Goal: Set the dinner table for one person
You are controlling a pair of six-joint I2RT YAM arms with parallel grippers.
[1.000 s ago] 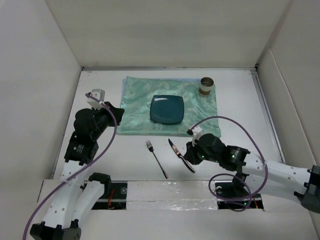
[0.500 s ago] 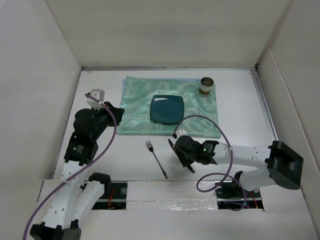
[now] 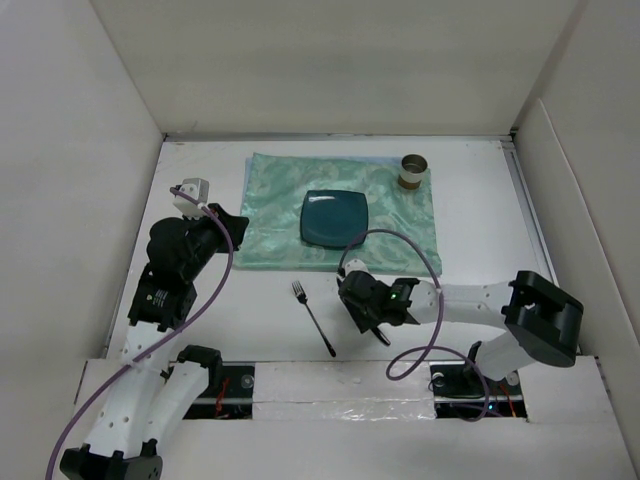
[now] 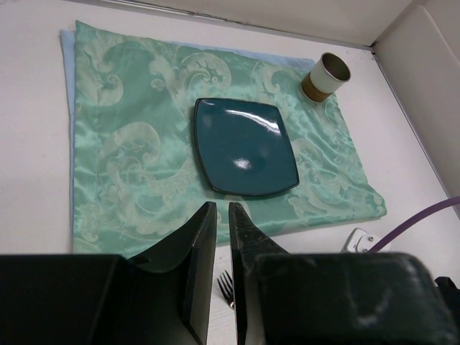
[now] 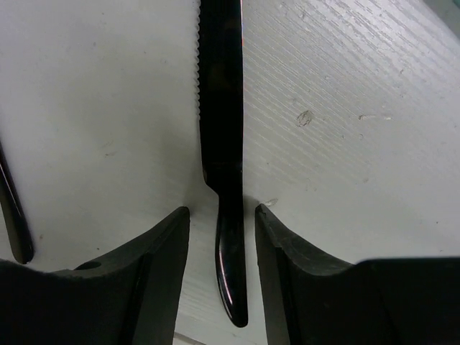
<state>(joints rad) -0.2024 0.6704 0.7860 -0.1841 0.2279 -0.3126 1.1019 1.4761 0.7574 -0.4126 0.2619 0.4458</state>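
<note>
On the white dinner table (image 3: 480,220) a dark knife (image 5: 221,108) lies near the front, its handle between the fingers of my right gripper (image 5: 221,212). That gripper (image 3: 365,310) is open, low over the surface, with a gap on each side of the handle. A dark fork (image 3: 313,318) lies just left of it; its handle (image 5: 14,223) shows at the wrist view's edge. My left gripper (image 3: 235,220) hovers at the left, above the table, its fingers (image 4: 203,237) almost together and holding nothing. The fork's tines (image 4: 227,287) show below them.
A pale green placemat (image 3: 270,215) lies at the back middle, with a teal square plate (image 3: 335,219) on it and a tan and white cup (image 3: 413,171) at its far right corner. White upright panels (image 3: 100,150) border the table. A purple cable (image 3: 420,250) arcs over the mat's near right corner.
My right gripper has come down to the knife and gone from shut to open around its handle; the right arm has swung round. The left arm has stayed put.
</note>
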